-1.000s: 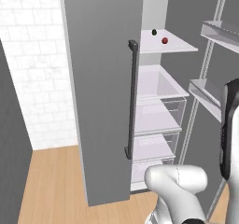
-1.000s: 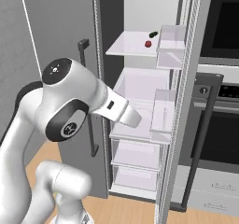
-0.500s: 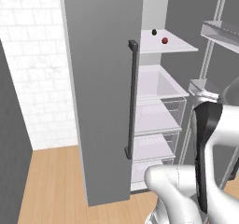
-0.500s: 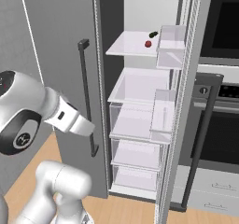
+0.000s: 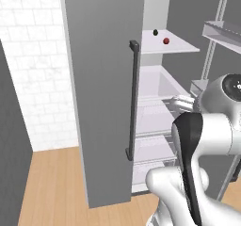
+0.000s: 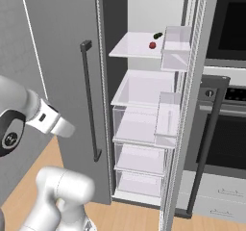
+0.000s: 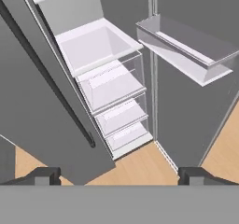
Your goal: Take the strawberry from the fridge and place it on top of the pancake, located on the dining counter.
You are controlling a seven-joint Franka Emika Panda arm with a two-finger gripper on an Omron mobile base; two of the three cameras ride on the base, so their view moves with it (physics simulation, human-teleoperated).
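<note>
The fridge [image 5: 101, 79] stands in front of me with its left door shut and its right door [image 6: 192, 105] swung open. The tiny red strawberry [image 5: 166, 41] [image 6: 152, 45] lies on the top white shelf [image 6: 132, 47], toward the back right. My gripper [image 7: 119, 176] is open and holds nothing, its dark fingertips [image 7: 46, 175] wide apart. It hangs in front of the fridge, no lower than the strawberry's shelf, looking down at the clear drawers [image 7: 112, 85]. The pancake and the dining counter are out of view.
A small dark object [image 5: 155, 32] [image 6: 157, 35] sits just behind the strawberry. Clear door bins [image 6: 175, 47] [image 7: 186, 45] jut from the open door. A long dark handle [image 5: 133, 100] runs down the shut door. A black built-in oven [image 6: 226, 28] is to the right.
The arm has swung back from the fridge opening: leftward in the right base view, its elbow up at the right of the left base view. The gripper stays open.
</note>
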